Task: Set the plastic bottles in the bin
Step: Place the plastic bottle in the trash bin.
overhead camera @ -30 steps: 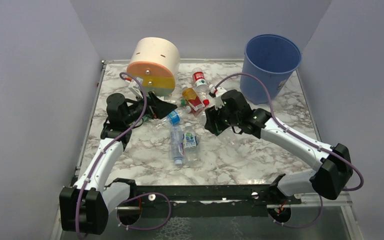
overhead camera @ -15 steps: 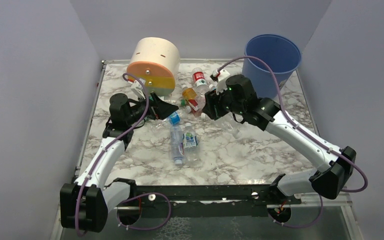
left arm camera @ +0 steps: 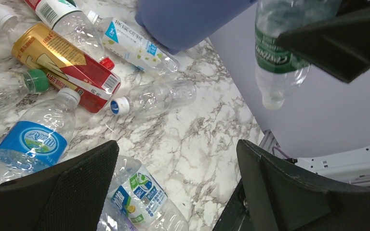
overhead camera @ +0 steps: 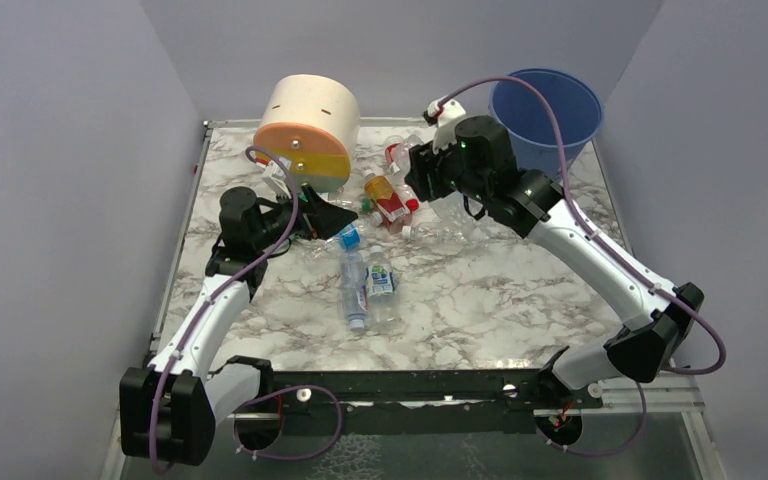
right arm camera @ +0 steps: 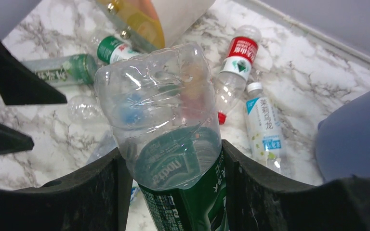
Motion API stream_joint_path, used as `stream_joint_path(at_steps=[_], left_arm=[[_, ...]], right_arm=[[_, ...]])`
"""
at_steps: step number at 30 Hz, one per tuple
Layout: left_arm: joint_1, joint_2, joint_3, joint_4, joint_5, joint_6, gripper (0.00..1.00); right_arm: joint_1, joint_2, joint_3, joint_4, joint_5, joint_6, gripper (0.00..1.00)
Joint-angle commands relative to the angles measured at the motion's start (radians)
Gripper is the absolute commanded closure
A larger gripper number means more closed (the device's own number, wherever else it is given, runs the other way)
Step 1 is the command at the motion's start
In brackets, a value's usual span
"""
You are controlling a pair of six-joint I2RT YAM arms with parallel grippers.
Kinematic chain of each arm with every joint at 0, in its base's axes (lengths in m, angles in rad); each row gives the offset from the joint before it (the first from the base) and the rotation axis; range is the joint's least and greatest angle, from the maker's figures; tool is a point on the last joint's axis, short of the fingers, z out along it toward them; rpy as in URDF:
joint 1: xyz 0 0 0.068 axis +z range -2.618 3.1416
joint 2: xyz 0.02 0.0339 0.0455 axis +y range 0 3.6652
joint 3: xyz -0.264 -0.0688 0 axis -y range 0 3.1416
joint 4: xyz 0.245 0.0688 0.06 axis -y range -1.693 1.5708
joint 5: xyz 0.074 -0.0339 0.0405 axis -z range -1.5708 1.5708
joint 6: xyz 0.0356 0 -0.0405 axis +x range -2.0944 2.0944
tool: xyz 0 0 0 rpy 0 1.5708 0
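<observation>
Aloft, right tool (right arm camera: 173, 179) clamps green-labelled bottle (right arm camera: 159, 110); left tool (left arm camera: 173, 187) gapes wide.

A table (overhead camera: 480, 310) with a white top veined in grey like marble filled the bottom of a small booth, trimmed along its sides with a pale metal strip (overhead camera: 186, 200) and crossed at the near edge by a black rail (overhead camera: 410, 385). Plain lavender-grey panels closed it in on three sides: a left wall (overhead camera: 60, 200), a back wall (overhead camera: 410, 50) and a right wall (overhead camera: 720, 150), all bare. The light was soft and even, casting only faint shadows and leaving a dull sheen on the tabletop.
</observation>
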Motion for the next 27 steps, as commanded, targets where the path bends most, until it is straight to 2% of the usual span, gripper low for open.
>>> stream_joint_path(at_steps=[1, 16, 23, 27], left_arm=[[-0.006, -0.035, -0.005, -0.012, -0.022, 0.002, 0.01], [-0.009, -0.069, 0.008, -0.040, -0.015, -0.002, 0.01], [-0.014, -0.064, 0.023, -0.049, -0.007, -0.011, 0.01], [-0.019, -0.071, 0.024, -0.064, -0.011, -0.003, 0.01]], right_arm=[[-0.059, 0.044, 0.097, 0.052, 0.029, -0.030, 0.52], [-0.394, 0.186, 0.326, 0.138, -0.115, 0.000, 0.53], [-0.599, 0.241, 0.447, 0.173, -0.248, 0.106, 0.53], [-0.665, 0.273, 0.482, 0.218, -0.314, 0.167, 0.53]])
